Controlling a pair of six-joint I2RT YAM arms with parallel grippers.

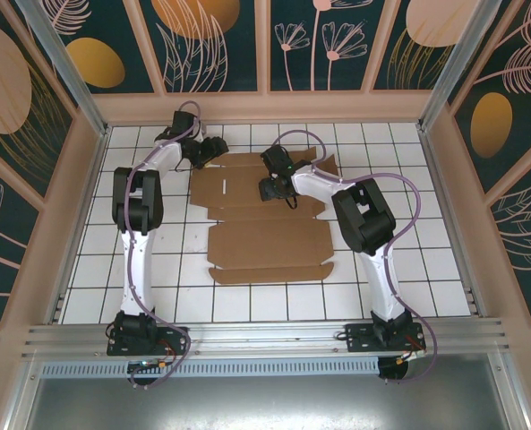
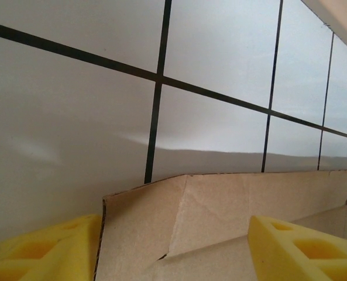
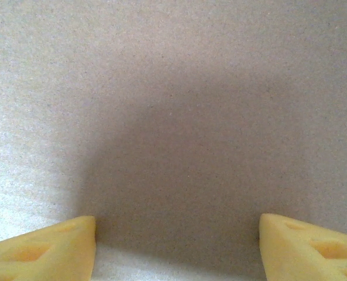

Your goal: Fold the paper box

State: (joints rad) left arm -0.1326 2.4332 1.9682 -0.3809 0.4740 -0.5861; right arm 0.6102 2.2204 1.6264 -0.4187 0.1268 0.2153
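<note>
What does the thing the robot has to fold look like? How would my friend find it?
Find the white tiled table with black grid lines. On it, between the white-and-black left arm and right arm, lies a spread-out brown corrugated cardboard sheet. It is the only brown thing on the tiles, with flaps and slots cut into it.

Brown paper box (image 1: 265,246), white black-gridded table (image 1: 426,269)
</note>
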